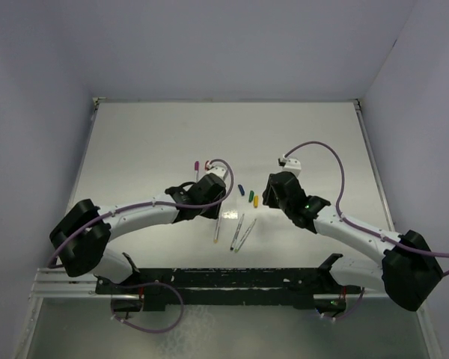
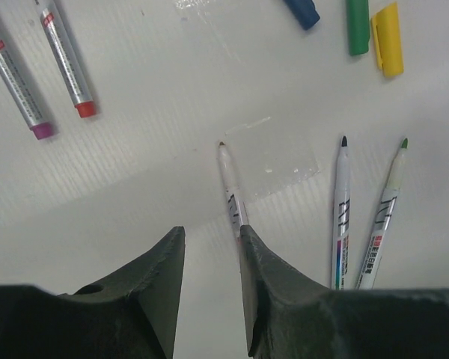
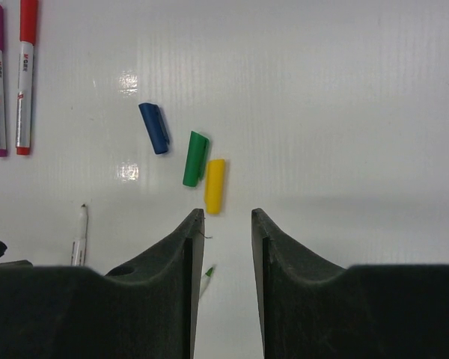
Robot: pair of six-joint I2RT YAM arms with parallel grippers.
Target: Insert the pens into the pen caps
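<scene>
Two grippers hang low over the table [image 1: 150,142], each with its jaws part-way apart and nothing clamped. The left gripper [image 2: 212,230] sits over a bare pen [image 2: 228,179]. Its barrel slips under one finger's inner edge rather than through the gap, so I judge it not yet taken. The right gripper [image 3: 227,213] hovers just short of the yellow cap [image 3: 215,185], which lies ahead of the gap, nearer the left fingertip.

This looks like the reach for a third pairing. The purple pen [image 2: 15,78] and red pen [image 2: 66,63] already wear caps, well apart from the rest. A dark-tipped pen [image 2: 342,202] and green-tipped pen [image 2: 388,198] lie uncapped near the bare one. The blue cap [image 3: 154,129] and green cap [image 3: 195,158] rest loose by the yellow, the green just beside it.

Next, the left gripper must sidestep to straddle its pen before closing, and the right must move forward to its cap. The bare pen's tip is too small to tell whether it matches yellow.
</scene>
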